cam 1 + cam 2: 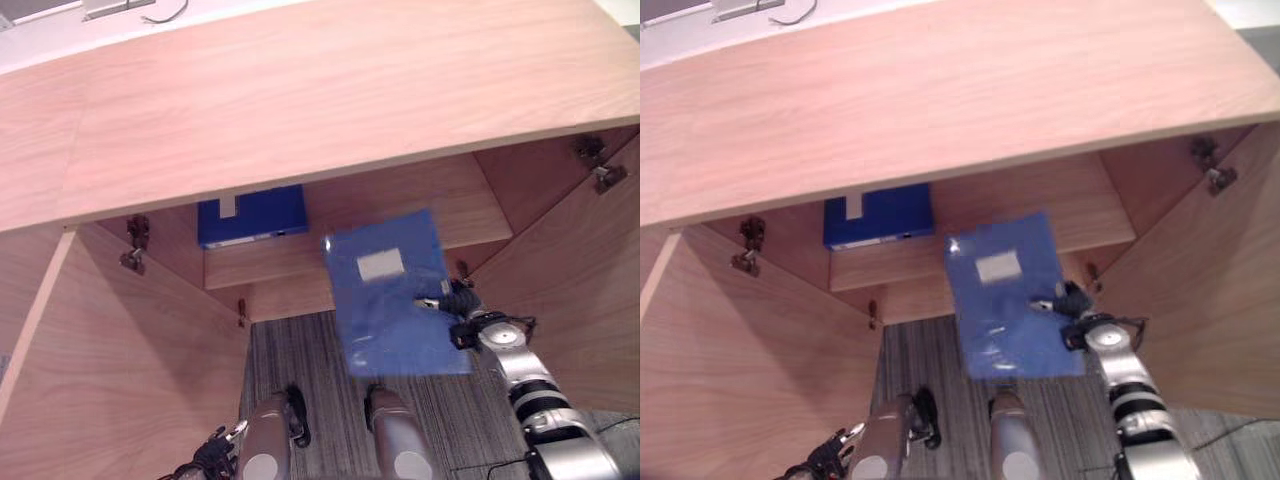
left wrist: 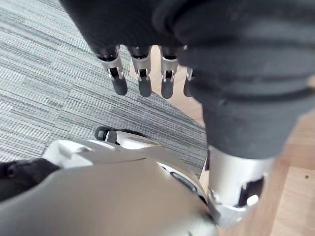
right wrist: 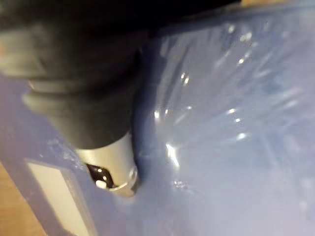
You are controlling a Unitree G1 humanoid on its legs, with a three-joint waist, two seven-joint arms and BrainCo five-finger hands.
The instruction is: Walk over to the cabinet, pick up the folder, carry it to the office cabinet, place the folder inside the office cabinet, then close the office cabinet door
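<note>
1. Right hand [image 1: 458,300] pinches the folder's [image 1: 385,300] right edge — thumb on top.
2. Folder hovers before the open office cabinet [image 1: 300,100], long axis toward its shelf [image 1: 420,205].
3. Left hand [image 2: 144,78] hangs low, fingers relaxed.

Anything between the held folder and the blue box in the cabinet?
Nothing: just bare wooden shelf between folder and blue box, seen in the left eye view.

Right hand [image 1: 1072,301] gripping blue folder [image 1: 992,322], open cabinet [image 1: 940,100], blue box [image 1: 880,215] inside
</note>
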